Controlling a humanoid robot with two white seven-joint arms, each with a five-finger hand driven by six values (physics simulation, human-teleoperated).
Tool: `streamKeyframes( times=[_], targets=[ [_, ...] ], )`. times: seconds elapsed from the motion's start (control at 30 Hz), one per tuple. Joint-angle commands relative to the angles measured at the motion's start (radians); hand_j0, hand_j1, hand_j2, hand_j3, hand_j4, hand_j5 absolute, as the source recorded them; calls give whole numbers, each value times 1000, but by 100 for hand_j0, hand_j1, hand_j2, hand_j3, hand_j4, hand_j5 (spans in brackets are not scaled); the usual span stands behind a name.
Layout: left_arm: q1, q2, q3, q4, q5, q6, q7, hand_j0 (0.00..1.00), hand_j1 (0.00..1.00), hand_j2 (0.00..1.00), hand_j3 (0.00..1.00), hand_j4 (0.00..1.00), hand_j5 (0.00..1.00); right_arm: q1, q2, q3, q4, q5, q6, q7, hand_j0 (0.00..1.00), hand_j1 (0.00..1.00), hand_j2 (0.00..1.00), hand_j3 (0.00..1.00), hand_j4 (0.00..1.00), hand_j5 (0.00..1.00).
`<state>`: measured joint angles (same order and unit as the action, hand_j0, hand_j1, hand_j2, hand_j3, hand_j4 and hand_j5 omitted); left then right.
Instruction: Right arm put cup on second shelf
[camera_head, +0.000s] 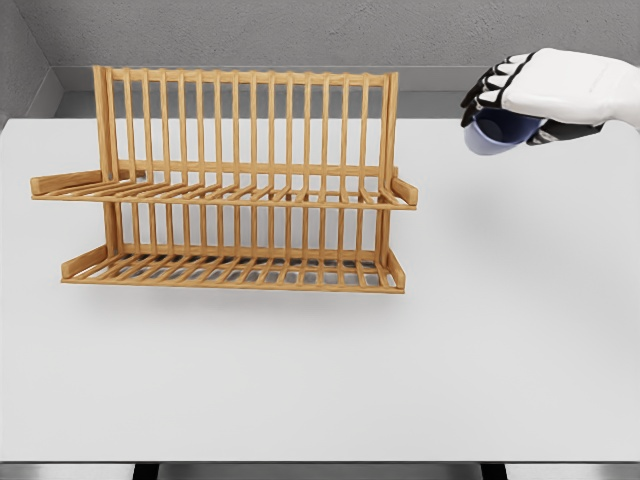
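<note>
Item one, left and centre: a wooden rack (235, 185) standing on the white table (320, 380). It has two slatted shelves, one above the other, with a tall back of upright bars behind them. The upper shelf (225, 192) runs from a raised lip at the left end to a matching lip at the right. The lower shelf (235, 270) sits nearer the table and a little forward. I see nothing resting on either shelf.

Item two, upper right: my right hand (545, 95), white with dark fingers, reaching in from the right edge. My fingers are curled around a pale blue cup (500, 132), which I hold from above, tilted, its mouth turned up and toward me. The cup hangs clear of the table, to the right of the rack and apart from it, about level with the top of the upright bars.
</note>
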<state>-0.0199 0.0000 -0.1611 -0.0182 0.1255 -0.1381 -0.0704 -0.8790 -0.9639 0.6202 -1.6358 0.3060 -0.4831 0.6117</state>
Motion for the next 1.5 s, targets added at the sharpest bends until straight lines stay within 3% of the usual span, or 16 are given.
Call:
streamKeyframes(
  times=[0.0,0.13,0.5,0.77,0.97,1.47],
  targets=[
    [0,0,0,0,0,0,0,100,100,100,100,100,100,0,-3,-2,-12,-4,1,-1,65,65,65,65,65,65],
    [0,0,0,0,0,0,0,100,100,100,100,100,100,38,-29,-59,-42,-4,-6,-1,65,65,65,65,65,65],
    [0,0,0,0,0,0,0,100,100,100,100,100,100,40,-27,-88,-118,-8,-6,-1,65,65,65,65,65,65],
    [0,0,0,0,0,0,0,100,100,100,100,100,100,38,-6,-86,-118,-10,-97,-1,65,65,65,65,65,65],
    [0,0,0,0,0,0,0,100,100,100,100,100,100,32,48,-85,-118,-10,-117,-1,65,65,65,65,65,65],
    [0,0,0,0,0,0,0,100,100,100,100,100,100,23,103,-76,-118,-13,-121,-1,66,66,66,66,66,66]
  ],
)
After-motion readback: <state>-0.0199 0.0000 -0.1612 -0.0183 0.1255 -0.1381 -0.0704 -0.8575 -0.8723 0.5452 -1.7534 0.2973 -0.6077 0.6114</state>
